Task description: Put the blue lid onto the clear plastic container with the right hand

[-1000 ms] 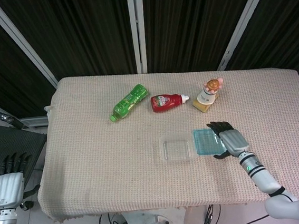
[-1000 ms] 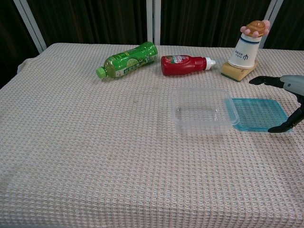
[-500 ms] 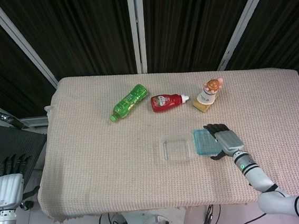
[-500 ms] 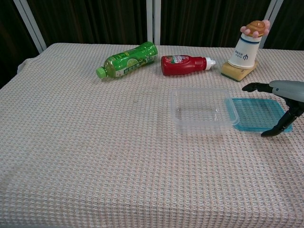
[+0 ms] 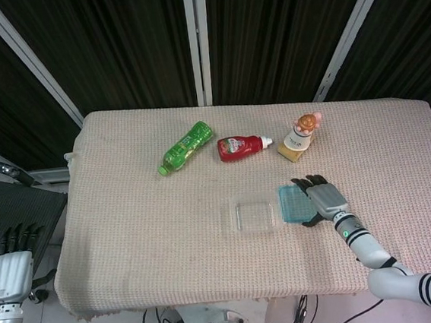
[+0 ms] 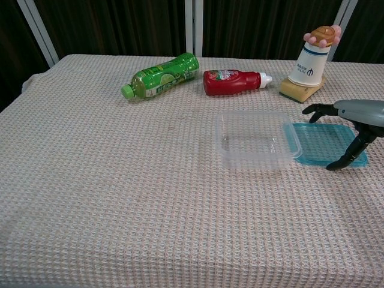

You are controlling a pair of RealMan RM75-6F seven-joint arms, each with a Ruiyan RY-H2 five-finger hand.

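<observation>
The step in hand is the grasp. The lid (image 6: 321, 144) lies flat on the bench (image 6: 120, 198), touching the right side of the container (image 6: 252, 139). The right hand (image 6: 351, 123) hangs over the lid's right half, fingers spread wide, thumb tip at the near edge, holding nothing. Next, I judge, it must close on the lid, lift and shift it left over the container.

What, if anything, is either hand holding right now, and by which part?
Nothing is held. The right hand hovers open over the blue lid, which lies flat on the table beside the clear container. The left hand hangs empty off the table.
</observation>
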